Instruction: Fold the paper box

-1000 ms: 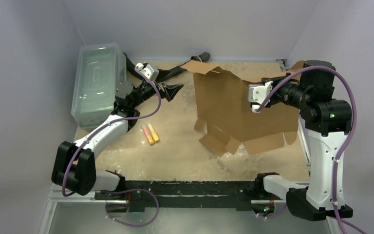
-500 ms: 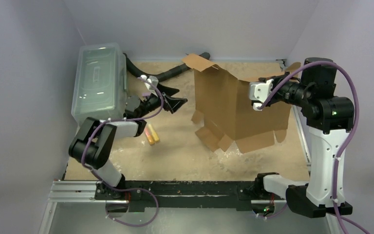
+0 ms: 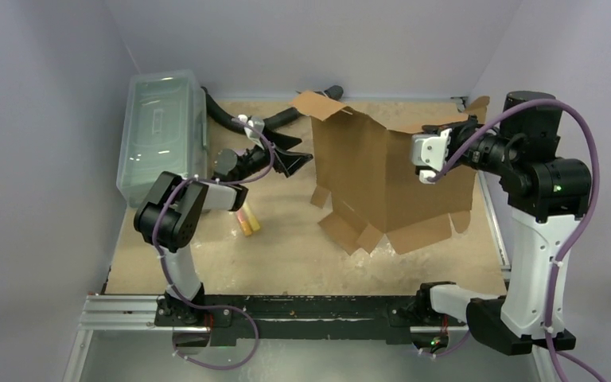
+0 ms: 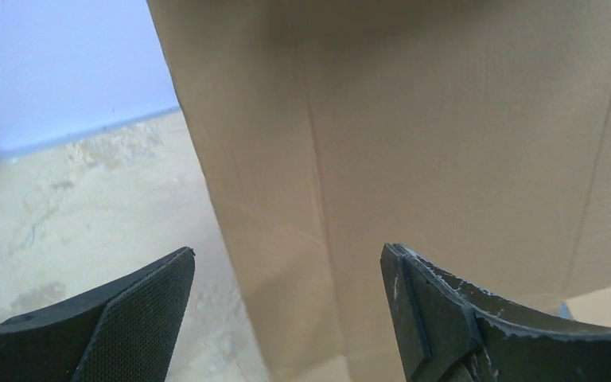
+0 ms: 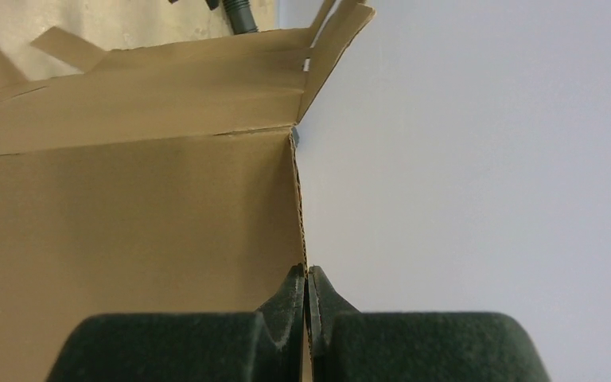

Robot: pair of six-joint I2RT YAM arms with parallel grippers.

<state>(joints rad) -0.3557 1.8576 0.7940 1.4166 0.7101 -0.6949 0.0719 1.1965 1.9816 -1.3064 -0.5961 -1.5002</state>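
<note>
The paper box (image 3: 382, 179) is a brown cardboard sheet standing upright on the right half of the table, with loose flaps hanging at its lower edge and a tab at its top left corner. My right gripper (image 3: 427, 137) is shut on its upper edge. In the right wrist view the fingertips (image 5: 306, 277) pinch the corrugated edge of the paper box (image 5: 127, 223). My left gripper (image 3: 302, 153) is open just left of the sheet, pointing at it. In the left wrist view its jaws (image 4: 286, 251) stand wide apart, with the cardboard panel (image 4: 414, 135) close ahead and nothing between them.
A clear plastic lidded bin (image 3: 159, 135) stands at the back left. Two orange and yellow markers (image 3: 247, 219) lie on the worn tabletop (image 3: 286, 247) near the left arm. A black hose (image 3: 298, 114) runs along the back. Pale walls close in on three sides.
My left arm folded at the elbow and carried its open gripper to the right, up close to the sheet. The right gripper held the cardboard about where it was.
</note>
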